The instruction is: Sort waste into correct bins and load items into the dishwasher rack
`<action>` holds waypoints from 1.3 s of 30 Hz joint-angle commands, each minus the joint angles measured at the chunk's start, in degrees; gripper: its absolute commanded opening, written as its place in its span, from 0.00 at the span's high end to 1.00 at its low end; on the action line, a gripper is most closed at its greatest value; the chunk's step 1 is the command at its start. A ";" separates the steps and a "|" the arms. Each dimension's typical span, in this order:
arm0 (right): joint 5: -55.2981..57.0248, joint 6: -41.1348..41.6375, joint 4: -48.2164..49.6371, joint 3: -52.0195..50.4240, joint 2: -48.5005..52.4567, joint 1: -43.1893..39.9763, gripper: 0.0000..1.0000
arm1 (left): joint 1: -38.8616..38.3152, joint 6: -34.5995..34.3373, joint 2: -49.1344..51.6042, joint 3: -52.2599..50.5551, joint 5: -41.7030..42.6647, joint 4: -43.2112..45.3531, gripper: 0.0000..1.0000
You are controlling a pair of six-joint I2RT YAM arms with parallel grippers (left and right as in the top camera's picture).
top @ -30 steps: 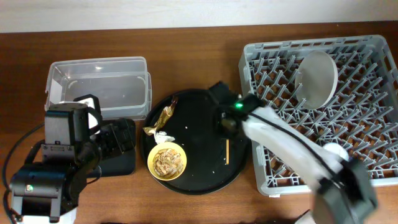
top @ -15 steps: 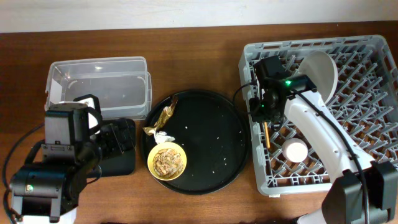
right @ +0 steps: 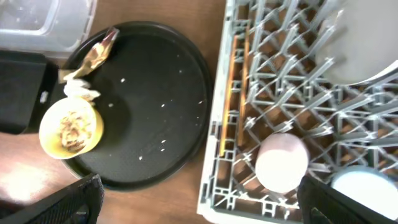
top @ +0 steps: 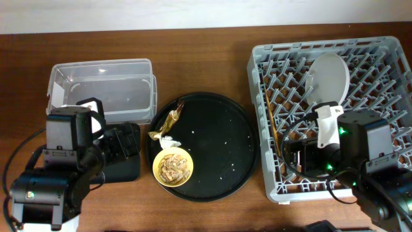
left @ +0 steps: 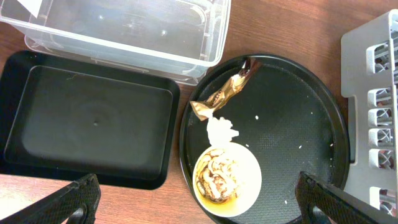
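rack (top: 376, 71) grey, grid base | round tray (top: 219, 138) black, white-flecked | bowl (top: 157, 169) yellow | wrapper (top: 170, 121) gold | cup (right: 281, 163) pink

on the round tray (top: 219, 145): one bowl (top: 172, 166), one wrapper (top: 168, 122), one tissue (left: 222, 130). left of it, two bins (clear tub (top: 103, 67), black tray (left: 93, 118)); right, one rack (top: 386, 58), one plate (top: 328, 80), two cups (right: 282, 162), two chopsticks (right: 235, 81).

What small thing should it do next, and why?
Probably lower the open left gripper toward the gold foil wrapper: that waste lies unsorted on the round black tray, on this arm's side, with the clear tub just beyond it.
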 commanded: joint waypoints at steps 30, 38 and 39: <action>-0.66 -5.62 71.10 -78.01 -54.10 -12.59 0.02 | 0.26 -0.31 -0.24 0.44 -0.57 -0.07 0.00; -0.66 -5.62 71.10 -78.01 -54.10 -12.59 0.02 | 0.26 -0.31 -0.24 0.44 -0.57 -0.07 0.00; -0.66 -5.62 71.10 -78.01 -54.10 -12.59 0.02 | 0.26 -0.31 -0.24 0.44 -0.57 -0.07 0.00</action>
